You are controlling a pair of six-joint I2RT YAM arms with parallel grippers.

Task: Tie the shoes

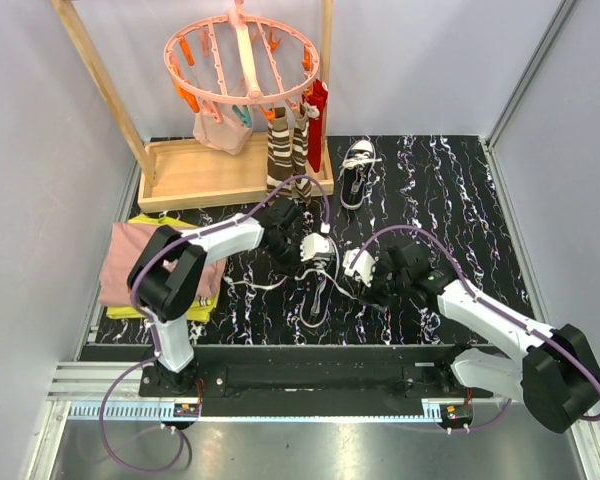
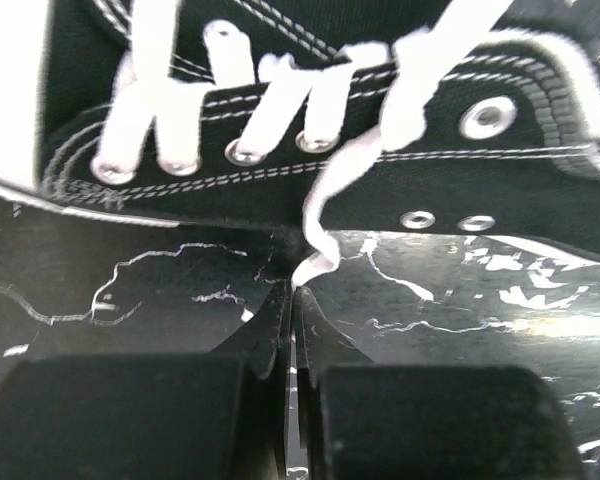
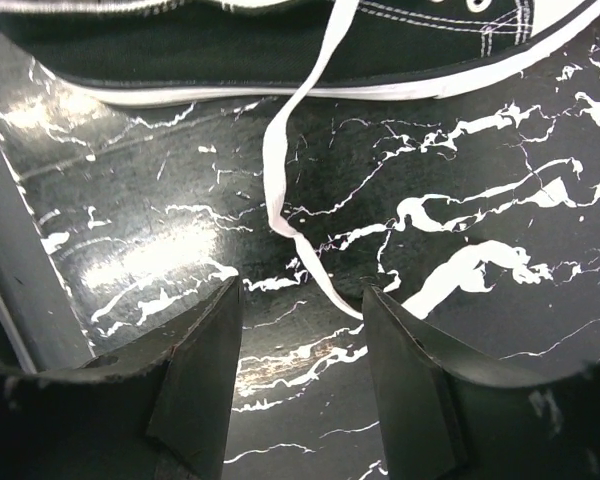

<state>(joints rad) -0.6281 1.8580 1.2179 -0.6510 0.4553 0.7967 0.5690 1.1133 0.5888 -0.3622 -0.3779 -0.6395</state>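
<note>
**Near shoe** (image 1: 317,285) lies on the tabletop (image 1: 440,190) between the two tools. The second shoe (image 1: 357,172) sits well apart at its 1 o'clock.

**Left tool** (image 2: 292,292), at the near shoe's 10 o'clock, is closed on a lace (image 2: 325,195) partway along.

**Right tool** (image 3: 302,300), at 3 o'clock, is spread wide over the other lace (image 3: 278,170) and grips nothing.

**Risks:**
- The slim bite may let the lace slip out under any pull.
- A hard pull may drag the light, unheld shoe.
- The right tool may miss the flat lace end, which lies close to one finger.
</note>
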